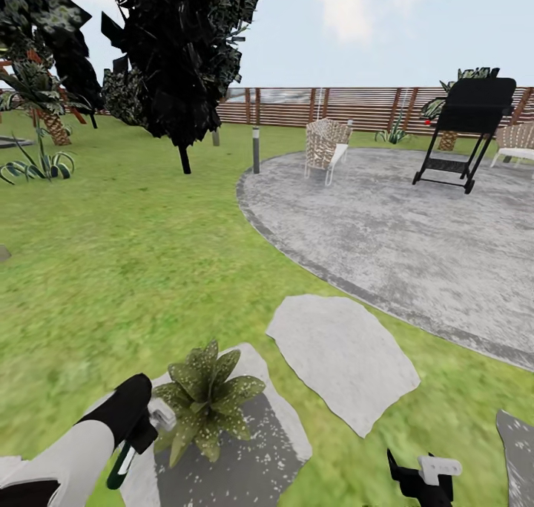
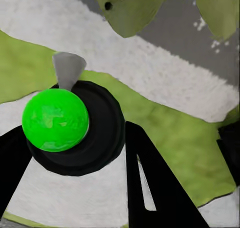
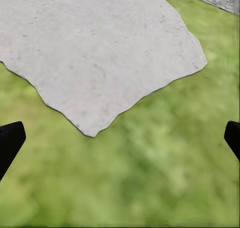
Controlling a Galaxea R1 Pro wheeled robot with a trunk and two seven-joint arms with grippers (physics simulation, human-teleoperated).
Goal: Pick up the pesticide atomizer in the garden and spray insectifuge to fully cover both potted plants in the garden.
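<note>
- Lower left of the head view: the left gripper [image 1: 141, 434] is clamped on the atomizer [image 1: 126, 459], whose dark green body hangs below the black fingers while a white part [image 1: 162, 416] juts toward the plant.
- Left wrist view: the atomizer [image 2: 56, 120] shows end-on as a bright green dome in a black ring, a pale nozzle tip [image 2: 68, 70] pointing away, with black fingers [image 2: 155, 188] on either side.
- Just beside the nozzle in the head view, a potted plant [image 1: 206, 401] sits on a grey stepping stone [image 1: 252, 462], its pointed leaves dotted with whitish insectifuge [image 1: 194, 367]; the wrist view catches leaf tips [image 2: 131, 8] and white specks [image 2: 200, 24] on the stone.
- Bottom right of the head view: the right gripper [image 1: 423, 481] hangs over the lawn [image 1: 111, 269]; in the right wrist view its dark fingertips [image 3: 10, 140] stand at the frame's two edges, spread wide and holding nothing, above grass and a second stone [image 3: 95, 53].
- That bare stone [image 1: 345, 358] lies at centre right of the head view, apart from the plant's stone.
- Beyond: a round paved patio [image 1: 415, 232], a wicker chair [image 1: 326, 147], a black grill [image 1: 467, 128], a dark tree [image 1: 178, 54] and a slatted fence [image 1: 356, 106].
</note>
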